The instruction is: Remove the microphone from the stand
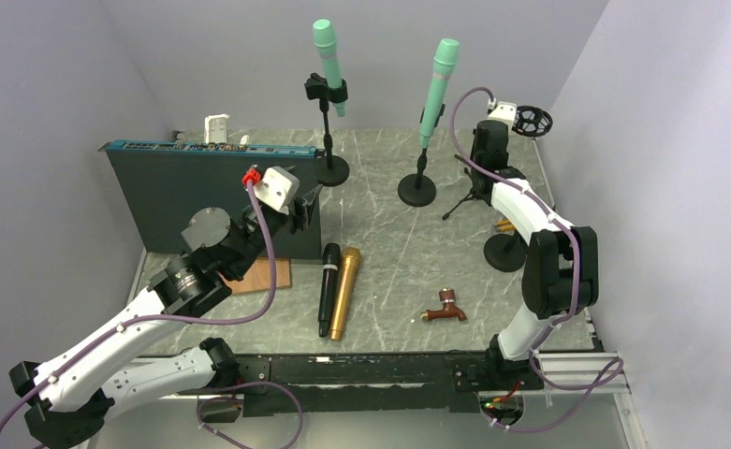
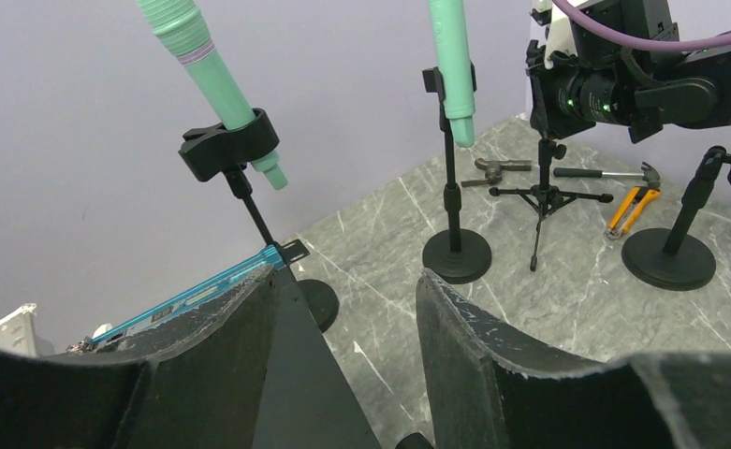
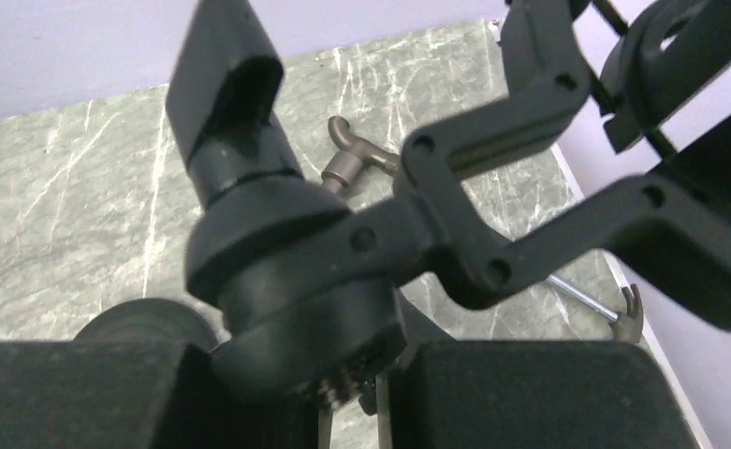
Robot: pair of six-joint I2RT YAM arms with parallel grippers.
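Observation:
Two mint-green microphones stand clipped in black stands at the back: the left microphone (image 1: 328,65) (image 2: 213,70) and the right microphone (image 1: 439,89) (image 2: 453,65). My right gripper (image 1: 489,154) (image 3: 343,374) is further right, shut on the black head (image 3: 296,281) of a small tripod stand (image 2: 541,196); its clip (image 3: 230,84) is empty. My left gripper (image 1: 307,208) (image 2: 347,281) is open, high beside a dark panel (image 2: 286,374) whose edge lies against its left finger (image 2: 155,374). It touches neither microphone.
A black microphone (image 1: 328,288) and a gold one (image 1: 344,292) lie side by side near the front. A brown tap (image 1: 445,309) lies right of them. A hammer (image 2: 614,174), orange pliers (image 2: 628,208) and another round-based stand (image 1: 506,253) crowd the right side.

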